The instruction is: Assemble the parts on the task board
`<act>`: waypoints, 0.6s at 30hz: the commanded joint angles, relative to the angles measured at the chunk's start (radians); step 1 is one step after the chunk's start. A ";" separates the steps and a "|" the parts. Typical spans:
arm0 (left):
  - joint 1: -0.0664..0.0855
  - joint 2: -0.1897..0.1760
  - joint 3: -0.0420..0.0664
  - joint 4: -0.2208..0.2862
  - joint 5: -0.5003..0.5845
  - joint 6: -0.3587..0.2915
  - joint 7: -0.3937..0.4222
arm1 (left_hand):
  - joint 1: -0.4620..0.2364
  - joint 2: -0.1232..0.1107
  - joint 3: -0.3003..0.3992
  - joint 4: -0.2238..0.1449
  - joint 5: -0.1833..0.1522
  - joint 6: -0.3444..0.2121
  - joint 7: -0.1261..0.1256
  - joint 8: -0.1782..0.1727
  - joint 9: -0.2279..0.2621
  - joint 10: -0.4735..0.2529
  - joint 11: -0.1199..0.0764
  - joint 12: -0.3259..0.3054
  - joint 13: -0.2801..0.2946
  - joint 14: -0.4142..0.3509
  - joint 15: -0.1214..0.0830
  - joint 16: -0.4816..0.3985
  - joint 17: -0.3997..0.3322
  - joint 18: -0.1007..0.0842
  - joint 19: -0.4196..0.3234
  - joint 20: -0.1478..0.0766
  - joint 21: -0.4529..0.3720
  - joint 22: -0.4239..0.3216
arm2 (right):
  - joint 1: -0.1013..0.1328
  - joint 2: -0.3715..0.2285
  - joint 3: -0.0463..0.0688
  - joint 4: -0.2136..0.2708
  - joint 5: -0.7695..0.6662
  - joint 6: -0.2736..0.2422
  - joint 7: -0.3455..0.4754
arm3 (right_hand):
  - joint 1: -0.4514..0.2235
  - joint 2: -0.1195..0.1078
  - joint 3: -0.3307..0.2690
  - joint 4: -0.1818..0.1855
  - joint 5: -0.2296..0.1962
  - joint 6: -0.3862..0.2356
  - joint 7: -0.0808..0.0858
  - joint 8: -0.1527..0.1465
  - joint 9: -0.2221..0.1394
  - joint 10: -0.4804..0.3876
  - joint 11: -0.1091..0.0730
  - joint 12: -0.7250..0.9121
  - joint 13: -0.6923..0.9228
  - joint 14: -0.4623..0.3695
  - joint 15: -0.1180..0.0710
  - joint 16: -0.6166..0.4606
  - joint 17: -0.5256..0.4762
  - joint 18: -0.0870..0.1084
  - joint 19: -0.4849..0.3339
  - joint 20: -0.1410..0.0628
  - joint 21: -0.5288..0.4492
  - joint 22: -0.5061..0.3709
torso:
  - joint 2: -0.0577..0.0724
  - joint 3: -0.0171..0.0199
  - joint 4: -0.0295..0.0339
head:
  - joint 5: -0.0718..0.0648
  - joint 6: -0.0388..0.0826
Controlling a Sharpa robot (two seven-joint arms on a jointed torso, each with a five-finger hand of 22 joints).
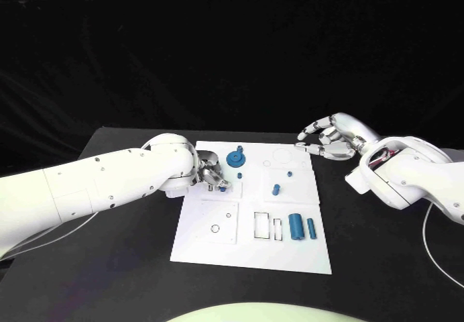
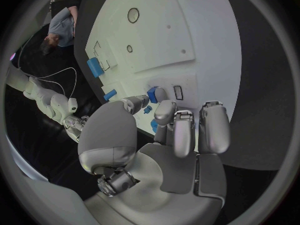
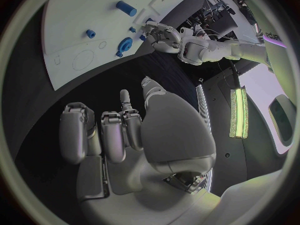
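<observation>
Blue part looks pinched in the left hand low over the task board, probably lining up; right hand curled, empty, parked clear

Matt white task board; matt black table.

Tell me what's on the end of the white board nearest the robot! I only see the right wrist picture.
Observer: A thick blue cylinder and a slim blue cylinder lie side by side on the task board.
Operator: Anything beside them?
Observer: Rectangle outlines, just to their left.
Operator: What's the left hand doing?
Observer: The left wrist view shows the left hand with its fingertips around a small blue part. I cannot tell if it is gripped.
</observation>
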 commanded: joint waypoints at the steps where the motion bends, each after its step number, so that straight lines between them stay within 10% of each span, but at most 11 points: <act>1: -0.004 -0.006 0.001 0.011 0.012 0.006 0.003 | -0.013 0.004 -0.016 0.007 0.000 0.004 0.003 -0.003 0.001 0.007 -0.001 0.005 0.000 0.098 -0.006 0.006 0.243 -0.010 0.007 -0.001 0.003 0.002 | -0.001 -0.001 0.000 0.001 -0.003 0.004 0.009 | -0.013 -0.001 -0.007 0.002 -0.004 0.002 -0.004 0.005 0.002 -0.004 -0.004 -0.006 0.131 0.075 -0.002 -0.004 0.124 0.011 -0.005 -0.004 -0.004 0.084 | 0.000 -0.0001 -0.0004 | 0.000 0.002; 12: 0.001 -0.042 0.039 0.057 0.037 -0.023 0.007 | -0.041 0.004 -0.075 0.012 -0.001 -0.004 0.005 -0.008 0.001 -0.005 0.001 -0.009 -0.018 0.096 -0.004 0.001 0.234 -0.010 0.006 -0.001 0.001 -0.001 | -0.002 -0.001 0.000 -0.005 0.002 0.005 0.013 | -0.035 0.000 -0.019 0.001 -0.003 0.000 -0.005 0.007 0.003 -0.005 -0.005 -0.007 0.130 0.075 -0.002 -0.006 0.121 0.012 -0.006 -0.005 -0.008 0.082 | -0.001 -0.0001 0.0003 | 0.000 0.011; 18: 0.031 -0.065 0.062 0.061 0.039 -0.007 0.008 | -0.024 0.006 -0.096 0.007 0.003 -0.015 0.007 -0.013 0.001 -0.018 0.003 -0.023 -0.036 0.094 -0.003 -0.002 0.228 -0.009 0.005 0.000 -0.001 -0.003 | -0.003 -0.001 0.000 -0.007 0.005 0.006 0.013 | -0.039 -0.001 -0.022 0.001 0.000 -0.001 -0.005 0.008 0.003 -0.004 -0.005 -0.007 0.130 0.075 -0.003 -0.006 0.122 0.012 -0.006 -0.005 -0.009 0.082 | 0.000 0.0001 -0.0008 | 0.002 0.020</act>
